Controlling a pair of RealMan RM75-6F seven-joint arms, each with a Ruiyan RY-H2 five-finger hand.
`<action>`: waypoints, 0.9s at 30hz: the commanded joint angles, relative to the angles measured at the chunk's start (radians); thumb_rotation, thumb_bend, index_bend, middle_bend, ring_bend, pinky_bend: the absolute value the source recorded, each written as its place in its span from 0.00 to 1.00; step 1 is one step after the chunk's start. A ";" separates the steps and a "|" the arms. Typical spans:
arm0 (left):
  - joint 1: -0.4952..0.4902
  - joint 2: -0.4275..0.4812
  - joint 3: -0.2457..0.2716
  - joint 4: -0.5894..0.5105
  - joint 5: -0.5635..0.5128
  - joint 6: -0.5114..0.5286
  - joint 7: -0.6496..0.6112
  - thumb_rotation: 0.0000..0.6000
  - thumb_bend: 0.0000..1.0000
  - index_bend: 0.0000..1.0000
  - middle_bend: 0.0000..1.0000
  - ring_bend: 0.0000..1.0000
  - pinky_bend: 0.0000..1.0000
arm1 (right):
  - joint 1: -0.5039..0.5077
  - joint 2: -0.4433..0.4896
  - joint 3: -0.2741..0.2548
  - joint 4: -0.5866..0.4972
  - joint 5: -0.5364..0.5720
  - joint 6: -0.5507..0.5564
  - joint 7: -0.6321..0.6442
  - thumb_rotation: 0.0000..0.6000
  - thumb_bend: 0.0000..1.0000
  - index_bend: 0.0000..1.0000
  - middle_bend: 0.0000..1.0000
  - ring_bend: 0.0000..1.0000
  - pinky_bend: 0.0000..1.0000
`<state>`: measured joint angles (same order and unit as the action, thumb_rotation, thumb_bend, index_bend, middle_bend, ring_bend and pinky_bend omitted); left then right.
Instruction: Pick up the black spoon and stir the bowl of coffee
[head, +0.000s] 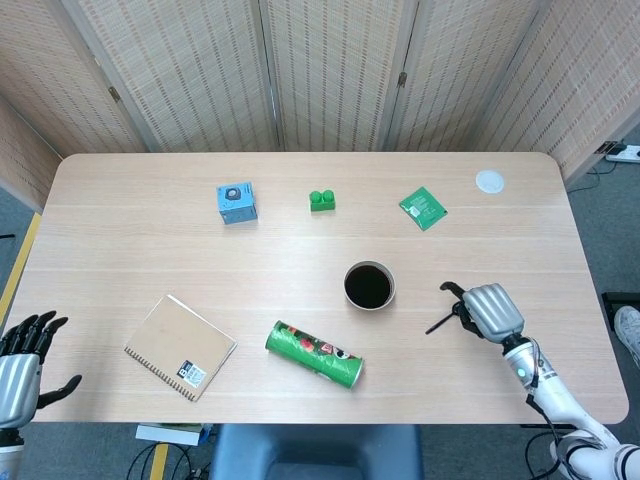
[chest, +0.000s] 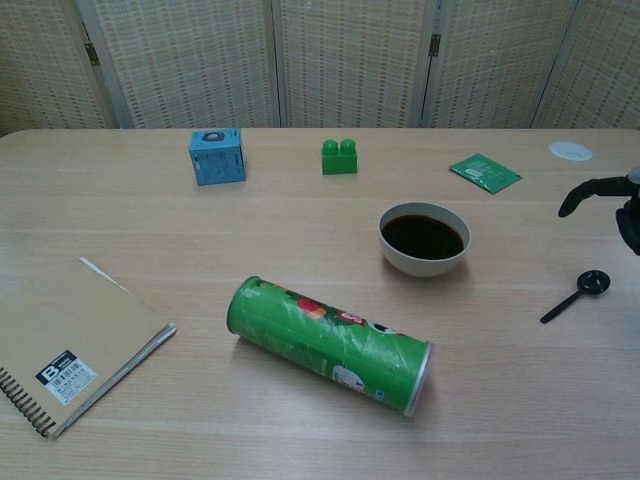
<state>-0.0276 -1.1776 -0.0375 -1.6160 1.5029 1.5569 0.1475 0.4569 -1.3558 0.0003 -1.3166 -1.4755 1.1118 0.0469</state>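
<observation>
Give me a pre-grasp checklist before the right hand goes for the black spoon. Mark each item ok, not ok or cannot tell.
1. Black spoon lies flat on the table, free of any grip: ok.
2. Right hand holds nothing, fingers apart above the spoon: ok.
3. Spoon already gripped: not ok.
4. Bowl of coffee upright, coffee inside, to the left of the spoon: ok.
5. Table between spoon and bowl bare: ok.
6. Left hand off the table's near left corner, away from the work: ok.

Light wood table; woven folding screens behind; grey floor.
</observation>
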 joint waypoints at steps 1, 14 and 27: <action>-0.002 -0.002 0.000 0.002 0.001 -0.002 -0.002 1.00 0.20 0.20 0.15 0.12 0.18 | -0.015 0.003 0.008 -0.045 0.003 0.009 0.019 1.00 0.04 0.27 0.49 0.46 0.53; -0.004 -0.009 0.001 0.019 0.002 -0.008 -0.020 1.00 0.20 0.20 0.15 0.12 0.18 | -0.015 0.007 0.031 -0.166 0.046 -0.029 0.052 0.99 0.00 0.15 0.19 0.11 0.03; -0.004 -0.016 0.003 0.031 -0.002 -0.014 -0.030 1.00 0.20 0.20 0.15 0.12 0.18 | -0.017 0.031 0.026 -0.178 0.047 -0.019 -0.111 0.87 0.00 0.09 0.13 0.03 0.00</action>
<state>-0.0313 -1.1936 -0.0345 -1.5853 1.5004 1.5431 0.1173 0.4429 -1.3268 0.0252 -1.4962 -1.4311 1.0806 -0.0180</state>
